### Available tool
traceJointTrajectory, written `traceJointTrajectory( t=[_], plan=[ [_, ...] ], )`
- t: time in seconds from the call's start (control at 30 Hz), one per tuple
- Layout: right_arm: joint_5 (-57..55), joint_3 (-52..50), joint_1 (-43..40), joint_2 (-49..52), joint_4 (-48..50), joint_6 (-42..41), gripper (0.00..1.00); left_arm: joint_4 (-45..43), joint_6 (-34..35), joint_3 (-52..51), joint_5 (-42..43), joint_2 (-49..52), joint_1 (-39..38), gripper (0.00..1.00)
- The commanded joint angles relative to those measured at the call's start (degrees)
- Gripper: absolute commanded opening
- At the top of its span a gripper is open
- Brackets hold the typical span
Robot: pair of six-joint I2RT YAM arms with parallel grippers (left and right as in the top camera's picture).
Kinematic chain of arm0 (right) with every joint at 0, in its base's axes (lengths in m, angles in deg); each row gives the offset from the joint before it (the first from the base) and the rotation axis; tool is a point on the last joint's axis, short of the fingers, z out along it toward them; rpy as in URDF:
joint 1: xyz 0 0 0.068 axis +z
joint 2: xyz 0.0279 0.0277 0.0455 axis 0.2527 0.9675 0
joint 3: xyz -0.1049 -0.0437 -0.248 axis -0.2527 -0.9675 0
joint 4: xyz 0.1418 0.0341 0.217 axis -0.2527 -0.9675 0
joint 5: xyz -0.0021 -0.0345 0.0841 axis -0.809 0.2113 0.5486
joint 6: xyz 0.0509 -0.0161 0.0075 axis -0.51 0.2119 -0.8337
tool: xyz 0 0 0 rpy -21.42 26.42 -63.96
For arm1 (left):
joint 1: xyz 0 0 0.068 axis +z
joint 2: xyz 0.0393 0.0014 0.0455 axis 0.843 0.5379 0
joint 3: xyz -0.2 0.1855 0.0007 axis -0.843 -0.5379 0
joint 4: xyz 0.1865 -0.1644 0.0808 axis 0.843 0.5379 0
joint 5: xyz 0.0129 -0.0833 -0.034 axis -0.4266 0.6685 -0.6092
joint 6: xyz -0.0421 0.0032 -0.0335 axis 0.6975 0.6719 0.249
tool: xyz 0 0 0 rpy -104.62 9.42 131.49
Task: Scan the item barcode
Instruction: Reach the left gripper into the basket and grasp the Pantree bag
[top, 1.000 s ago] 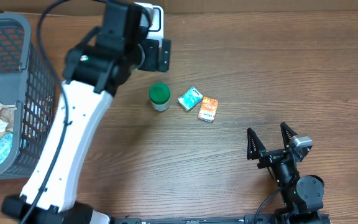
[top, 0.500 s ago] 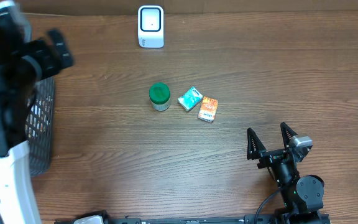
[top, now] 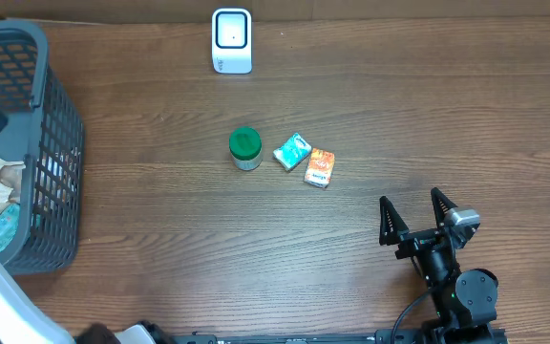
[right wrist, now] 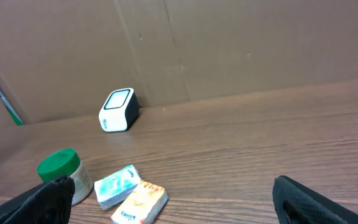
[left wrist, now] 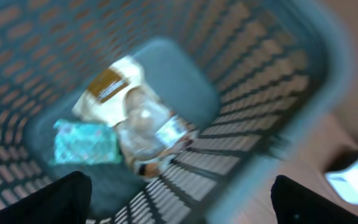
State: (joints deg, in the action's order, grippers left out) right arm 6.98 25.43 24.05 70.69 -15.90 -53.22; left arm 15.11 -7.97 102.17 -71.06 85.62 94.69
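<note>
The left gripper (left wrist: 182, 186) is held spread and empty over the basket (left wrist: 260, 74), in which a tan packet (left wrist: 114, 81) and a teal packet (left wrist: 84, 142) are seen. The right gripper (top: 411, 203) is also spread and empty. The scanner (top: 231, 40) is set at the far edge of the table (top: 351, 277).

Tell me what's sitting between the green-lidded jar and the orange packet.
A teal packet, close beside the orange packet, with a gap to the jar; clearest in the overhead view.

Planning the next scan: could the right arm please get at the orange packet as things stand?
Probably yes: the right gripper is open and faces the orange packet, with only bare table between them.
</note>
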Motion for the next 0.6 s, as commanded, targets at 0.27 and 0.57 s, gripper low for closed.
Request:
traceJointTrajectory(
  t=[0.27,0.57],
  plan=[
    [0.07,-0.59,-0.15,-0.57,0.20,0.09,1.00,0.94,3.23,-4.28,-3.15,11.13,5.22,0.85],
    [0.07,-0.59,-0.15,-0.57,0.20,0.09,1.00,-8.39,2.12,-18.34,-4.04,11.30,8.87,0.86]
  ],
)
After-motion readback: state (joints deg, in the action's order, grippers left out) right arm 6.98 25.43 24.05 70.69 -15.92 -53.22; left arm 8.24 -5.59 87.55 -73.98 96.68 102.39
